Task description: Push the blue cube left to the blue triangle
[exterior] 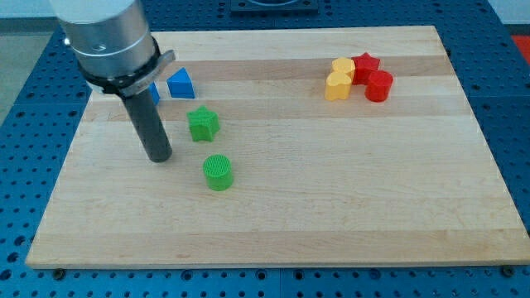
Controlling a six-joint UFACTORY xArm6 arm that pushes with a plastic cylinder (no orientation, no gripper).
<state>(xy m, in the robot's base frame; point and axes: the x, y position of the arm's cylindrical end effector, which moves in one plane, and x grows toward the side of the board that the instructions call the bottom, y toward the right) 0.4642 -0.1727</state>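
A blue triangle (180, 84) lies near the view's top left on the wooden board (331, 199). Just left of it a second blue block, probably the blue cube (154, 93), shows only as a sliver behind the arm. My tip (158, 157) rests on the board below both blue blocks and left of the green star (202, 124). It touches no block.
A green cylinder (219, 172) lies below the green star. At the top right sit two yellow blocks (339, 79), a red star (365, 64) and a red cylinder (378, 85), bunched together. The arm's grey body (108, 37) hides the board's top left corner.
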